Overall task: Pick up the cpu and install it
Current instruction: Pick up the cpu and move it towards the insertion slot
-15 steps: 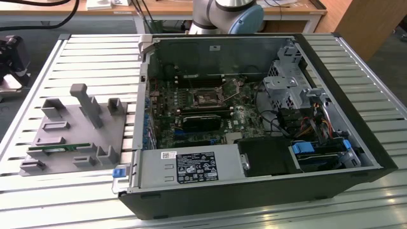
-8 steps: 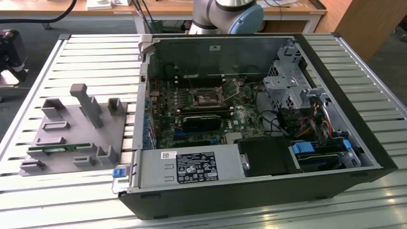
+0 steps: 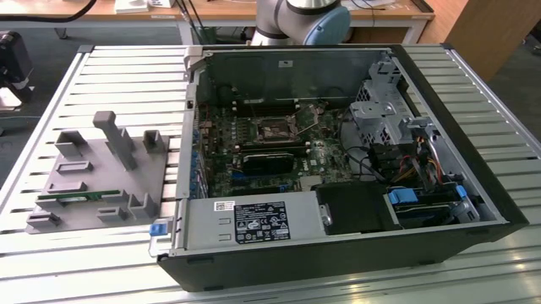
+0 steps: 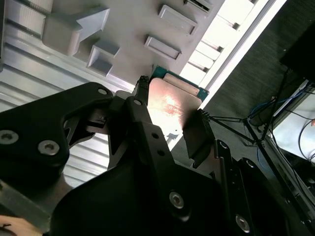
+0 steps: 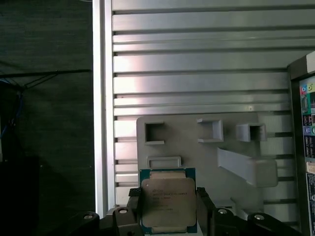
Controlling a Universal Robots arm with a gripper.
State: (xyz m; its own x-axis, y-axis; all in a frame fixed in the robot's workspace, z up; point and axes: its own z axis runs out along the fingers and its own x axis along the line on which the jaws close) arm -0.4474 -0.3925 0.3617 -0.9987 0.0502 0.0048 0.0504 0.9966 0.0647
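Two black fingers (image 5: 203,206) of the hand (image 5: 168,210) are clamped on opposite edges of the cpu (image 5: 167,201), holding it lifted with its silver top showing. Behind it lies the grey tray (image 5: 197,164) on the slatted desk (image 5: 197,64), beside an open computer case (image 3: 287,73).
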